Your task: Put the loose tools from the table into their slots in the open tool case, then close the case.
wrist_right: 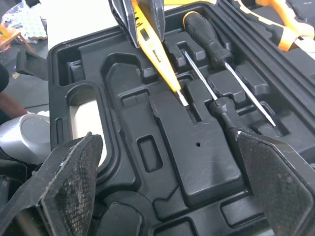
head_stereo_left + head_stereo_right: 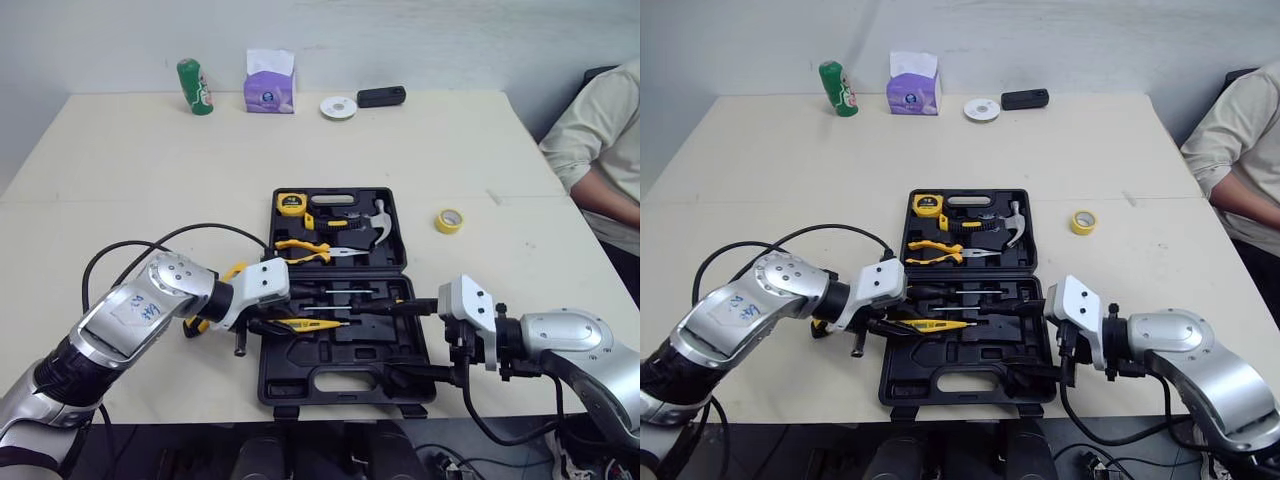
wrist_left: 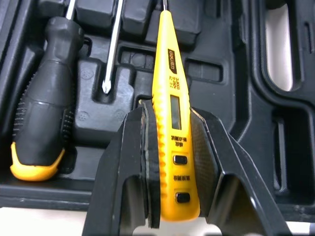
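The black tool case [image 2: 340, 388] lies open near the table's front edge. In its far half sit a tape measure [image 2: 291, 203], yellow-handled pliers [image 2: 305, 250] and a hammer [image 2: 375, 225]. Two screwdrivers [image 2: 350, 291] lie in slots of the near half. My left gripper [image 2: 262, 325] is shut on a yellow tester pen [image 3: 171, 113], held low over the near half with its tip pointing right. At the case's right edge, my right gripper [image 2: 415, 342] is open with nothing between its fingers [image 1: 74, 172]. A yellow-handled tool [image 2: 203, 321] lies left of the case, partly hidden by my left wrist.
A yellow tape roll [image 2: 450, 221] lies on the table right of the case. Along the far edge stand a green can [image 2: 196, 87], a purple tissue box [image 2: 270, 85], a white disc [image 2: 338, 107] and a black block [image 2: 381, 96]. A person's arm [image 2: 605, 140] rests at the right.
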### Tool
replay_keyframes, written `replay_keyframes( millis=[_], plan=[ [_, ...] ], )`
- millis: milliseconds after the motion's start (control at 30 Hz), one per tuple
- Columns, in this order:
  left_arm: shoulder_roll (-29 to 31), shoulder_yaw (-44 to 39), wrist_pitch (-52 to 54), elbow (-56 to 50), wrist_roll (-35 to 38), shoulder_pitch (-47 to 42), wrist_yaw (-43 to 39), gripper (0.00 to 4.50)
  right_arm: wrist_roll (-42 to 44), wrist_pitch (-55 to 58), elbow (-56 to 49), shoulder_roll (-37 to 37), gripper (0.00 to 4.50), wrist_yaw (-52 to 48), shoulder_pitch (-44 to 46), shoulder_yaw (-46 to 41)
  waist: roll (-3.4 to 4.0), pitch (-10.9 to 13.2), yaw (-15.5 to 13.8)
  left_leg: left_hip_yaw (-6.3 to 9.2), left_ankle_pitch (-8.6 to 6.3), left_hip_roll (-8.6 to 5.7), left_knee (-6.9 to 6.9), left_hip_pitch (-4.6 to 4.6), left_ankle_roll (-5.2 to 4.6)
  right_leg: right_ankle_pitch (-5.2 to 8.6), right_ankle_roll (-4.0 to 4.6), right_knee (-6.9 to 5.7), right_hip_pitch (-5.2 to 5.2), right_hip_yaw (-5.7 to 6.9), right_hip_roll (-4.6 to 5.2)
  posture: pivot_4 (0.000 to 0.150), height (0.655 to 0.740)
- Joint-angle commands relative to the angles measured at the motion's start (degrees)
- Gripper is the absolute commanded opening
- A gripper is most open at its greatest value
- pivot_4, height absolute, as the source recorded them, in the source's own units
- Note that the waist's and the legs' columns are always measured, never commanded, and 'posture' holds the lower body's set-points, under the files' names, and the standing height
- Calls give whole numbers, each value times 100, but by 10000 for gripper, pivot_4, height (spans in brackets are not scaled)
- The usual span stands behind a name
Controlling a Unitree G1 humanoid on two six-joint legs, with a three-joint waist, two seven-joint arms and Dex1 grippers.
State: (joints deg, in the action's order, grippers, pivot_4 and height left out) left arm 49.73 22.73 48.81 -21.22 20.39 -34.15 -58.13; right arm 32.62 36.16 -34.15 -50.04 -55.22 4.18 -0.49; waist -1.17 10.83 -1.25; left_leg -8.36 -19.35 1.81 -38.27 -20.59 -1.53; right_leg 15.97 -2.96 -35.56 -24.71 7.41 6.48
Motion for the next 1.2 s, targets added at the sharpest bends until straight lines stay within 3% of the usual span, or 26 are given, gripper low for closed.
replay_keyframes(
  millis=[33, 867, 900, 1133, 1200],
  plan=[
    [-130, 118, -174, 224, -232, -265, -122, 5626, 5, -64, -217, 21, 45000, 100, -104, -97, 0, 0, -21, 1, 0, 0, -1, 0, 0, 0, 0, 0, 1, 1, 0, 1500, 7316],
    [-542, 273, -145, 338, -511, -309, -481, 5626, -54, -59, -10, 82, 45000, 264, 64, 21, -1, 0, -18, 5, -5, 4, -50, -7, -15, -2, -5, -11, 12, 2, -1, 1500, 7316],
    [-544, 248, -97, 324, -470, -306, -497, 15633, -60, -63, -7, 80, 45000, 261, 64, 20, -1, 0, -17, 5, -5, 4, -52, -7, -16, -2, -5, -11, 12, 2, -1, 1500, 7316],
    [-269, -234, -48, 155, -103, -405, -822, 43536, -19, -6, -57, 51, 45000, 240, 77, -10, -1, 0, -8, 5, -6, 7, -63, -11, -16, -2, -5, -19, 10, 2, -1, 1500, 7316],
    [-187, -483, -537, 208, -61, -272, -980, 44388, -8, -8, -63, 33, 45000, 217, 50, -37, -1, 0, -10, 7, -6, 8, -64, -12, -16, -2, -5, -18, 10, 3, -1, 1500, 7316]
  ],
)
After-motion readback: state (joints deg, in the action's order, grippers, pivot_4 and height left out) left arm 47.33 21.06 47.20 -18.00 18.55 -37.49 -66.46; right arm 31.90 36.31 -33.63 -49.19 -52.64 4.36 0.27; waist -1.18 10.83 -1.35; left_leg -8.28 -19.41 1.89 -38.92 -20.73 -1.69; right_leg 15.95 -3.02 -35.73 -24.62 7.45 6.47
